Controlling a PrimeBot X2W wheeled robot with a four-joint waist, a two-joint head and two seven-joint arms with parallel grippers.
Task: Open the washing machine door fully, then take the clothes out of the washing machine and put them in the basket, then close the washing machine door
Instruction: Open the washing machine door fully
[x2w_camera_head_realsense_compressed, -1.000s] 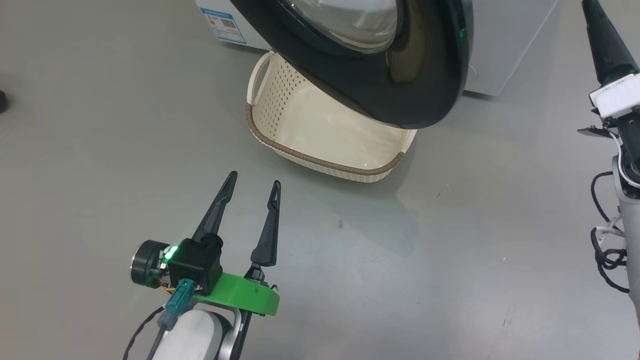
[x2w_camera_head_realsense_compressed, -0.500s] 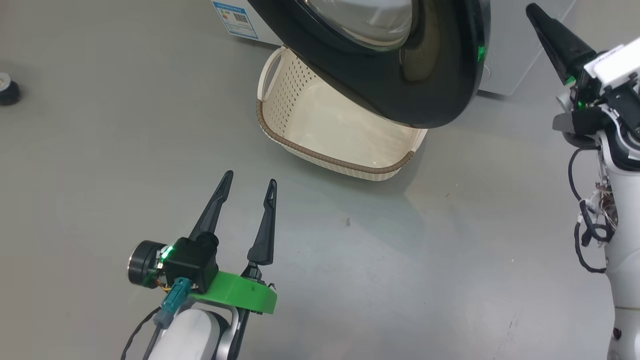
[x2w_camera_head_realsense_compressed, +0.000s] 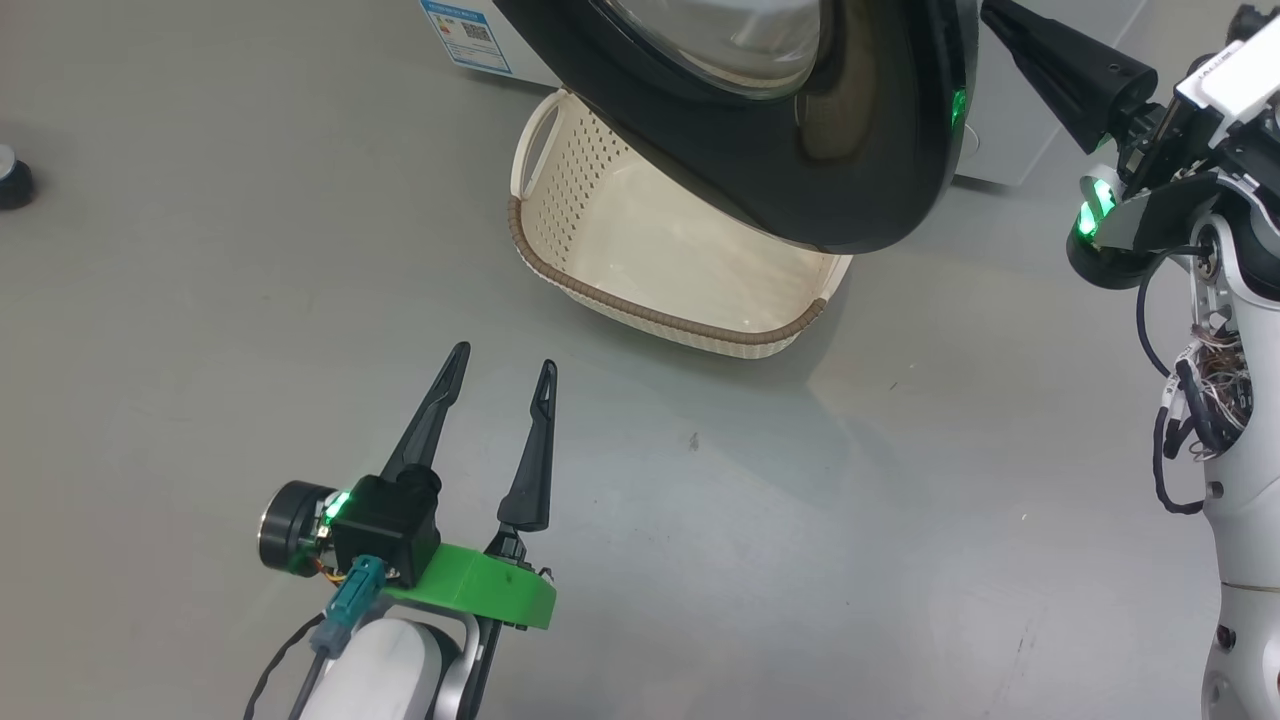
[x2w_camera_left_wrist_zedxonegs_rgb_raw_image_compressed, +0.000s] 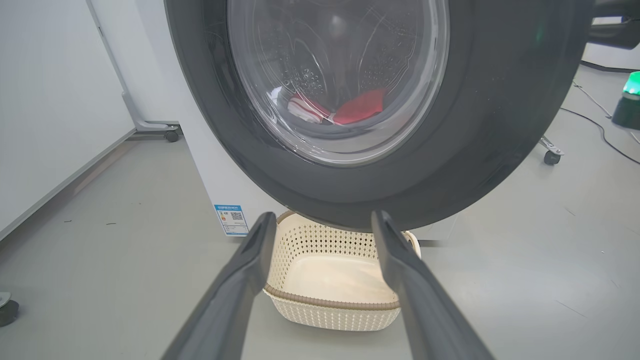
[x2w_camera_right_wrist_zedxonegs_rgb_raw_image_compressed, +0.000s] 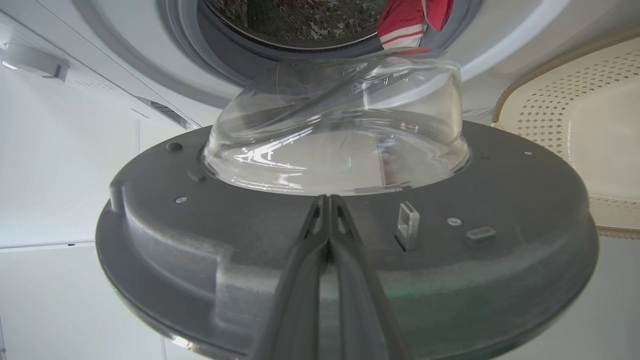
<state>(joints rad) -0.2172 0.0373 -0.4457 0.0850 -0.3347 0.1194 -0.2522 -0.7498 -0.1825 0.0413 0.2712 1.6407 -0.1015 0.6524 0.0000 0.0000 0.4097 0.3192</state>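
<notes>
The washing machine door (x2w_camera_head_realsense_compressed: 850, 170), black-rimmed with a glass bowl, stands partly open above the basket (x2w_camera_head_realsense_compressed: 640, 300). My left gripper (x2w_camera_head_realsense_compressed: 500, 368) hovers open and empty over the floor, a little in front of the basket. My right gripper (x2w_camera_head_realsense_compressed: 1060, 65) is shut with nothing in it, and its tips reach behind the door's right edge. In the right wrist view the shut gripper (x2w_camera_right_wrist_zedxonegs_rgb_raw_image_compressed: 327, 200) lies at the door's grey inner side (x2w_camera_right_wrist_zedxonegs_rgb_raw_image_compressed: 200, 240), just below the glass bowl (x2w_camera_right_wrist_zedxonegs_rgb_raw_image_compressed: 340, 135). Red clothes (x2w_camera_right_wrist_zedxonegs_rgb_raw_image_compressed: 410, 20) lie at the mouth of the washing machine (x2w_camera_left_wrist_zedxonegs_rgb_raw_image_compressed: 210, 165) and show through the glass (x2w_camera_left_wrist_zedxonegs_rgb_raw_image_compressed: 360, 107).
The cream basket (x2w_camera_left_wrist_zedxonegs_rgb_raw_image_compressed: 335, 315) stands on the grey floor against the washer's front, partly under the door. A small dark round object (x2w_camera_head_realsense_compressed: 12, 180) sits on the floor at far left. Castors (x2w_camera_left_wrist_zedxonegs_rgb_raw_image_compressed: 551, 157) of a frame stand beside the machine.
My right arm has swung left, bringing its shut fingers from the view's right edge to behind the door's right edge. The head camera shifted slightly. The left gripper has stayed still.
</notes>
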